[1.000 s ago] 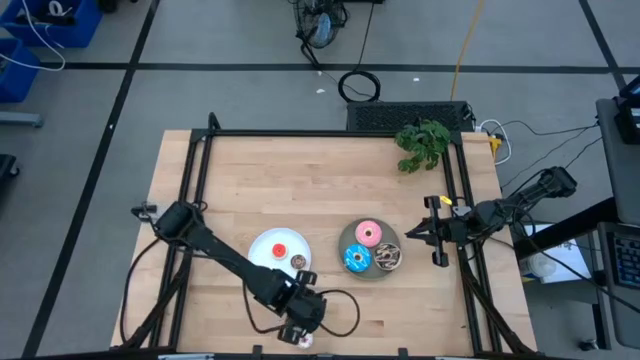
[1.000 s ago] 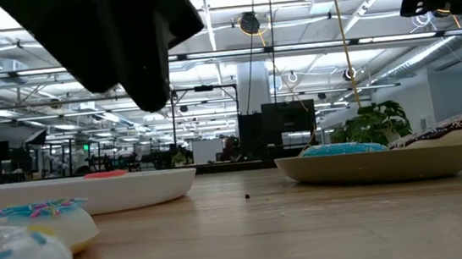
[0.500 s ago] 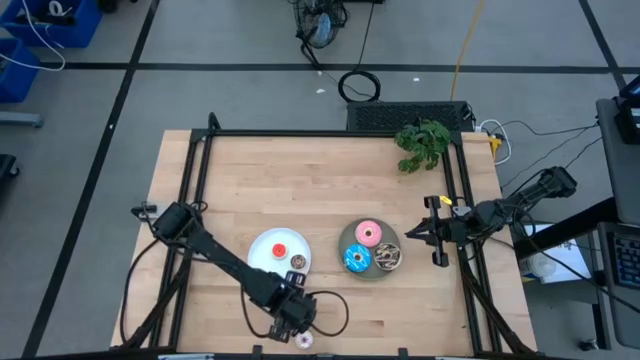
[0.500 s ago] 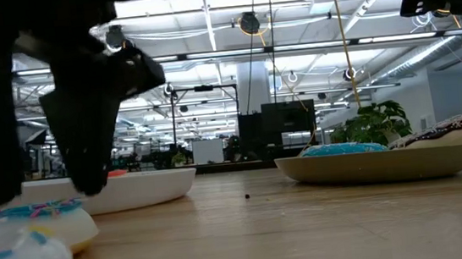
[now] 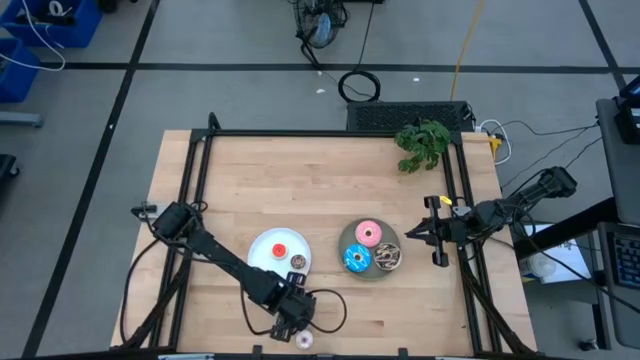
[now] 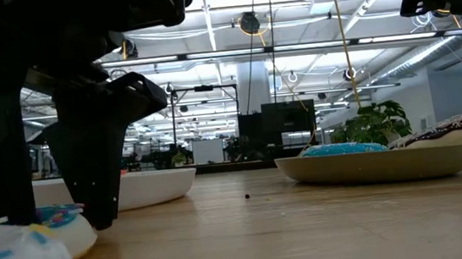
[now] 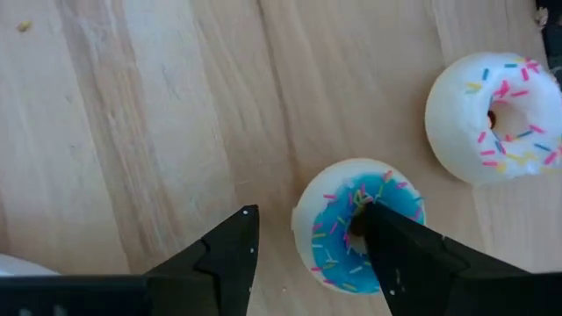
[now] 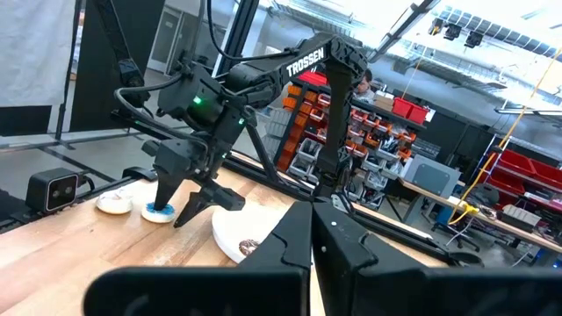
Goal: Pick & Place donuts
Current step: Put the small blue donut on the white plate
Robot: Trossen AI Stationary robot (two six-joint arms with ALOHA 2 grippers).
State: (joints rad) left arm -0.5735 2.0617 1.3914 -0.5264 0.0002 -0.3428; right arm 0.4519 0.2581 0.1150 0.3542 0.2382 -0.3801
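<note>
From the high view I'm seeing the left gripper (image 5: 291, 318) reaching down at the table's near edge, just below the white plate (image 5: 268, 247), while the right gripper (image 5: 432, 236) is hanging beside the grey plate (image 5: 352, 238). In the low view, dark fingers (image 6: 97, 151) are touching down by a sprinkled donut. In the left wrist view, the jaws are sitting wide apart, straddling the blue donut (image 7: 360, 235), one finger in its hole; whitish donut (image 7: 493, 118) nearby. In the right wrist view, the right fingers are pressing together, empty.

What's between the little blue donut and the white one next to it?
Only bare wood. In the left wrist view a strip of table separates the blue donut from the white donut; the open left gripper straddles the blue donut's side.
</note>
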